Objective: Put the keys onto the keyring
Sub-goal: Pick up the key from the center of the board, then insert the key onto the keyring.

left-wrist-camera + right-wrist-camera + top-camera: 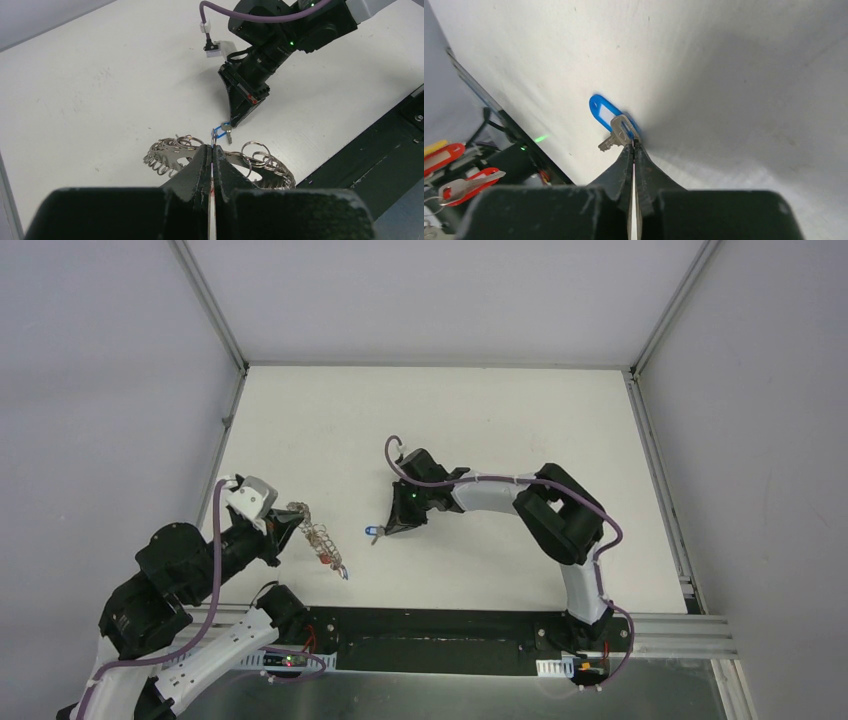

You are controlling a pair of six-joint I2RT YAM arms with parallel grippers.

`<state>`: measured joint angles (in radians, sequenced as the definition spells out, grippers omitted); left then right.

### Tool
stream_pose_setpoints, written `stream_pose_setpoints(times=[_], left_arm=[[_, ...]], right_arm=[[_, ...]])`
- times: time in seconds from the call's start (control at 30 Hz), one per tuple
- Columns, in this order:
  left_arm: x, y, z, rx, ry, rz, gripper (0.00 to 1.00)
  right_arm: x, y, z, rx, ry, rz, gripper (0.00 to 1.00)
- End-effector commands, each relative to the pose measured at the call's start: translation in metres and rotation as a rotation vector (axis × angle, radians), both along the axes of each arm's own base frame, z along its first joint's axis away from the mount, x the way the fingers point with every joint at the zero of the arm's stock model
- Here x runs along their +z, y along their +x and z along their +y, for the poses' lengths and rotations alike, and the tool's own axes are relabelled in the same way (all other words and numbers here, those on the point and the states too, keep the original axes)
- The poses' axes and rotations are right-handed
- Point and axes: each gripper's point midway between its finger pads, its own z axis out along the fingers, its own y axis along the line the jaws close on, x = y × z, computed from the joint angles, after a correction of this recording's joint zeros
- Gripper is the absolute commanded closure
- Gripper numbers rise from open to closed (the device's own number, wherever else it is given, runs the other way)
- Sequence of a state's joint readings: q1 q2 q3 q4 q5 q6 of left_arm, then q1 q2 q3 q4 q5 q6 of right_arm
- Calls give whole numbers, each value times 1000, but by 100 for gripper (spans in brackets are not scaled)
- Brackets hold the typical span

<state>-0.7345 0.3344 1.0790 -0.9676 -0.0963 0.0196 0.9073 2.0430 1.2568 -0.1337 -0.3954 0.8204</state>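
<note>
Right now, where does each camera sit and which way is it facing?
Top external: above and behind the bases, looking down on the table; both arms show.
Left wrist: on the left gripper, looking along its shut fingers, over the keyring they hold, toward the right gripper.
Right wrist: looking down its own shut fingers at the blue key they nip.
Shared: all three see the blue key.
</note>
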Motion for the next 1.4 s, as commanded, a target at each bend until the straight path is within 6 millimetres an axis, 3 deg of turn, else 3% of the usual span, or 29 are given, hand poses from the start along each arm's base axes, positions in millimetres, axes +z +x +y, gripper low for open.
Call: stream_pose_setpoints(times=[0.0, 0.17, 0.43, 0.57, 0.67, 0.9, 1.17, 1.37], left_arm=[[8, 3, -17, -66, -13, -9, 100], [-6, 11, -46, -152, 38, 66, 100], [-36, 35, -102, -307, 89, 141, 100], [-37, 40, -136, -425, 16, 93, 100], [-38, 38, -156, -527, -13, 68, 100], [-47, 33, -178, -687, 28, 14, 100], [-44, 25, -189, -772, -19, -67, 100], [-44, 18, -195, -805, -42, -78, 100]], right_arm=[[44, 5, -19, 128, -27, -194, 100], [85, 8, -53, 258, -36, -359, 100], [149, 41, -140, 326, -279, -808, 100], [174, 34, -161, 350, -251, -934, 100], [191, 17, -176, 311, -206, -891, 100], [221, -42, -167, 441, 73, -854, 100], [227, -77, -143, 611, 252, -784, 100], [229, -86, -123, 684, 303, -785, 100]])
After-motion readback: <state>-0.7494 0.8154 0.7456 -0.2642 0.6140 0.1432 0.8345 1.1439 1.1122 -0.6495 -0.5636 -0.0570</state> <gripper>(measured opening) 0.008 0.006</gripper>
